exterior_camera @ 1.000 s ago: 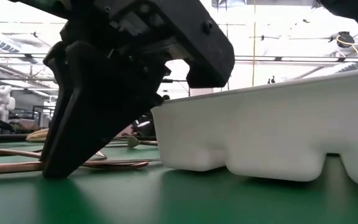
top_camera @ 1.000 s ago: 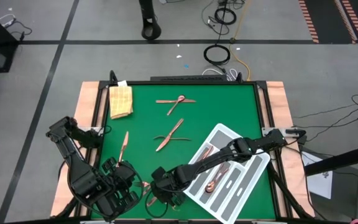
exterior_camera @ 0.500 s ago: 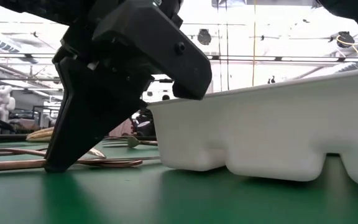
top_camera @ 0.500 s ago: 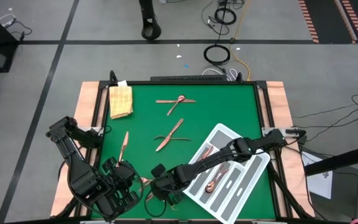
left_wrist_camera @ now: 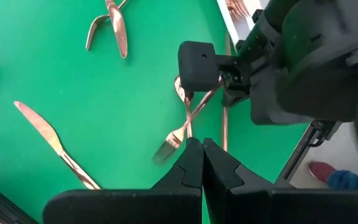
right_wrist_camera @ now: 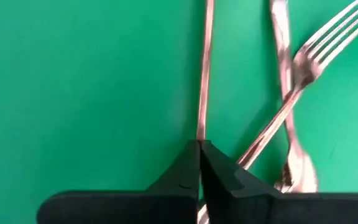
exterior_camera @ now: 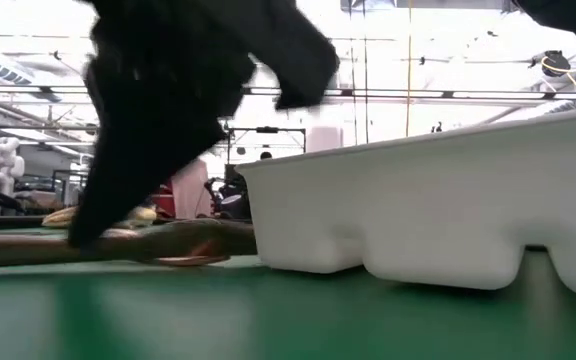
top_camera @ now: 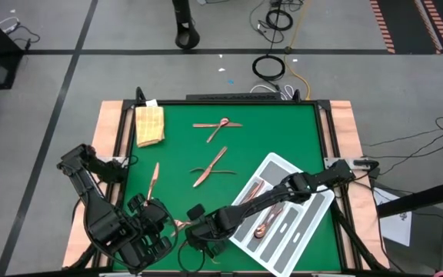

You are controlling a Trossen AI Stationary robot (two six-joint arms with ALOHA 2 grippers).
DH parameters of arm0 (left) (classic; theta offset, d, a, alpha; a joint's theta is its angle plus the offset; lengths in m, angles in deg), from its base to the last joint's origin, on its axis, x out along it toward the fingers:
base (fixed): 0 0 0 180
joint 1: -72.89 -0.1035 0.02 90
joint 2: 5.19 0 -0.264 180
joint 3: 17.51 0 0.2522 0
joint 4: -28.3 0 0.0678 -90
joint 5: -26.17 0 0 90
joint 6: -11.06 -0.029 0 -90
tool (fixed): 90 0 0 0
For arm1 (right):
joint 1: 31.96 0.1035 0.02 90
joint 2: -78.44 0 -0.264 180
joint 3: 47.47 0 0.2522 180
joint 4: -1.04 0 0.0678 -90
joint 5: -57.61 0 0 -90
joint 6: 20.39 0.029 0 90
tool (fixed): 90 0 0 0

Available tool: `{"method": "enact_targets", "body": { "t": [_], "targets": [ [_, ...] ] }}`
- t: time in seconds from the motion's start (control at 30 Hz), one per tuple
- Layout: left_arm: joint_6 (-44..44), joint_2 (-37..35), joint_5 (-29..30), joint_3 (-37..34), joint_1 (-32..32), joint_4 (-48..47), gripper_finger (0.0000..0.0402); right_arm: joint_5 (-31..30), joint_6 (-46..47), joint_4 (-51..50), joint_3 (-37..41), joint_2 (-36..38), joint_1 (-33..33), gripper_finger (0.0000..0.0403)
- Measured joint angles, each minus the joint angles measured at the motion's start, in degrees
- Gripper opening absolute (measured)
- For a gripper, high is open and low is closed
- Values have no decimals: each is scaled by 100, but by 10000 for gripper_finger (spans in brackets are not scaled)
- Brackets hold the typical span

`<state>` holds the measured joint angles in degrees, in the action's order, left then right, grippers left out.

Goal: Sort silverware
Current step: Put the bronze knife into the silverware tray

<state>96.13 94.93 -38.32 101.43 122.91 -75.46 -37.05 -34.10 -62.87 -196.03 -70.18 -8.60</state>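
Right wrist view has a thin copper handle (right_wrist_camera: 205,74) pinched between the right gripper (right_wrist_camera: 199,148) fingers, low on the green mat beside the tray (top_camera: 301,223), and next comes releasing it while the left gripper (left_wrist_camera: 202,144), fingers together, waits nearby.

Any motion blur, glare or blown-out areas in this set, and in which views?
Low view: the right gripper is a smeared dark mass, the silverware beneath it streaked, the bright room behind washed out; the tray stays sharp. Right wrist view: the fork is slightly blurred. Left wrist view: soft at the right edge. High view: evenly lit, no glare.
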Motion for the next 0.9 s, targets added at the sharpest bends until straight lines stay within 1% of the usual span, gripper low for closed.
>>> {"method": "enact_targets", "body": {
  "t": [0.33, 0.4, 0.5, 0.6, 0.73, 0.8, 0.9],
  "targets": [
    [-66, 2, 71, 0, 0, -2, 0, 31, 405, -106, 0, 91, -48, 1],
    [-148, 2, 73, 0, 0, -2, 0, 110, 283, -227, 0, 91, -46, 7],
    [-188, 1, 132, 0, 0, -2, 0, 204, -60, -389, -2, 96, -28, 40],
    [-199, 0, 175, 0, 0, -2, 0, 186, -352, -506, -2, 98, 0, 92],
    [-191, 2, 178, 0, 0, 0, 0, -133, -346, -300, -4, 104, 6, 155],
    [-193, 1, 178, 0, 0, -1, 0, -169, -347, -216, -4, 109, -4, 173],
    [-193, 1, 180, 0, 0, -2, 0, -140, -321, -73, -5, 107, -9, 180]
  ]
}}
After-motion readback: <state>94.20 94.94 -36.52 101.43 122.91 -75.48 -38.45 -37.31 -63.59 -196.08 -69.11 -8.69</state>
